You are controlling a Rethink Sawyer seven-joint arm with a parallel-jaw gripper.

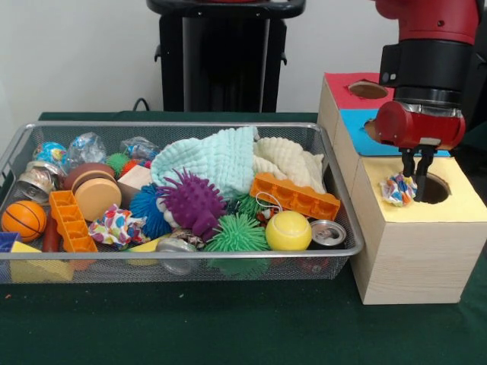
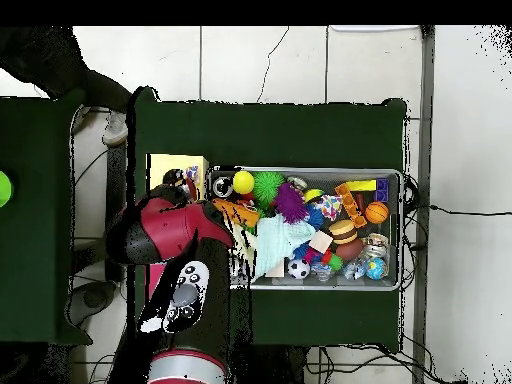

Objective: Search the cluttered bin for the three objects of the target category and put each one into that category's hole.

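Note:
The wire mesh bin (image 1: 183, 125) is full of toys and shows in the overhead view (image 2: 401, 230) too. One white fabric piece with coloured patches (image 1: 397, 190) lies on the yellow top of the wooden box (image 1: 464, 201), just left of its round hole (image 1: 437, 188). My gripper (image 1: 415, 176) hangs over the hole's left edge, right beside that piece, closed and holding nothing. Another patched fabric piece (image 1: 118, 226) lies at the bin's front left. In the overhead view the red arm (image 2: 165, 235) covers the gripper.
Behind the yellow box stand a blue-topped box (image 1: 351, 129) and a red-topped box (image 1: 342, 90). In the bin lie a mint towel (image 1: 217, 156), a cream towel (image 1: 288, 158), an orange brick (image 1: 295, 196), a purple spiky ball (image 1: 190, 201) and a yellow ball (image 1: 288, 230).

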